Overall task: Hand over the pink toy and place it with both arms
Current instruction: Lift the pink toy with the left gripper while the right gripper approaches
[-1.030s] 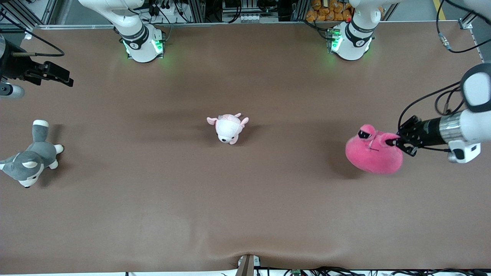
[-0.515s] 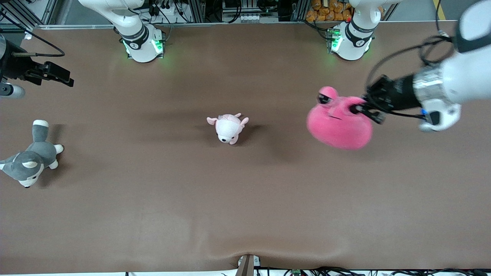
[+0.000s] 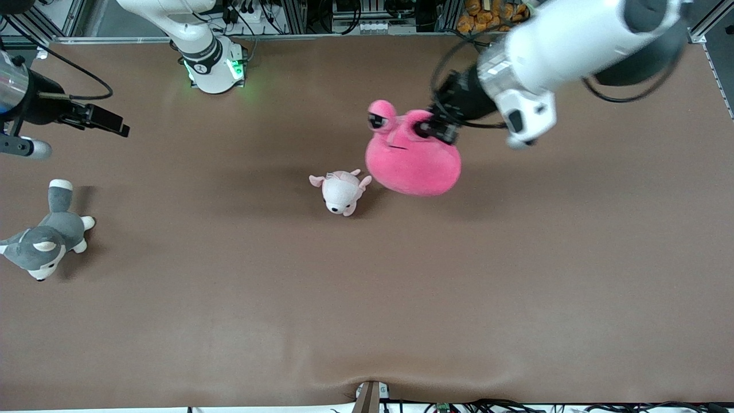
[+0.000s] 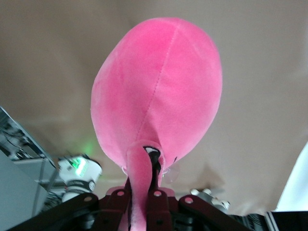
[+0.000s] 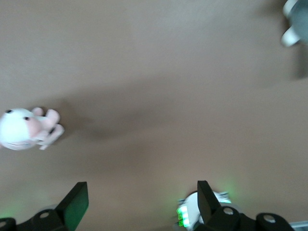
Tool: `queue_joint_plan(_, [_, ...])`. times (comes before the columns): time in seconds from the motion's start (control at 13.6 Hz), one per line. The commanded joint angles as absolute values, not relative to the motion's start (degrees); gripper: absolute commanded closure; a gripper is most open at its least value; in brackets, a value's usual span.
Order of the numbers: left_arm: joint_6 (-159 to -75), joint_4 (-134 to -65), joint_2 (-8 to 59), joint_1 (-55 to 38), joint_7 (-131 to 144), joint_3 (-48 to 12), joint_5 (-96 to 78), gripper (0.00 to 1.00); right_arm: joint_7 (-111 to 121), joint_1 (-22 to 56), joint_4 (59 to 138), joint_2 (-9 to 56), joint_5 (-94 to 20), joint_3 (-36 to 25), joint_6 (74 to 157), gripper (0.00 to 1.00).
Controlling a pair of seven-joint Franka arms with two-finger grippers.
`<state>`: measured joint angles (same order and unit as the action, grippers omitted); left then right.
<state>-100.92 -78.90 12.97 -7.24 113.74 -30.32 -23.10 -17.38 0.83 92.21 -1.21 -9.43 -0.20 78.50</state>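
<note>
Two claws: left claw [image 3: 434, 127] pinching pink toy [image 3: 414, 163]; right claw [image 5: 139, 204] agape.

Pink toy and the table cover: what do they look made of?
The pink toy, hanging from the shut left gripper: soft short-pile plush, matte; a stitched seam runs down its body and one eye stalk is squashed in the grip. The table cover: probably a thin brown mat or cloth, matte, rippled near the front edge. The right gripper waits open.
</note>
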Motion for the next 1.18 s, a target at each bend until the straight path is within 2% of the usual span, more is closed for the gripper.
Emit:
queue_joint_plan(0.0, [-105.9, -76.2, 14.9, -11.3, 120.6, -29.7, -22.1, 1.00, -24.2, 0.4, 91.1, 1.2, -15.2, -0.5, 78.3, 0.00])
queue_joint_plan(0.29, [-114.0, -75.7, 15.7, -16.4, 132.0, -29.4, -21.0, 1.00, -35.1, 1.2, 91.1, 3.4, -25.7, -0.5, 78.4, 0.00])
queue_joint_plan(0.59, [-114.5, -75.8, 17.1, -19.5, 135.0, -29.4, -19.3, 1.00, -45.8, 4.0, 91.8, 3.6, -32.3, -0.2, 78.0, 0.00])
queue_joint_plan(0.81, [-117.9, -75.7, 19.5, -22.8, 141.6, -29.4, -15.1, 1.00, -53.2, 4.5, 93.0, 3.7, -40.8, -0.3, 78.7, 0.00])
queue_joint_plan(1.1, [-121.8, -75.6, 20.4, -24.0, 146.5, -29.4, -14.9, 1.00, -56.4, 6.4, 96.0, 3.5, -45.3, -0.3, 81.3, 0.00])
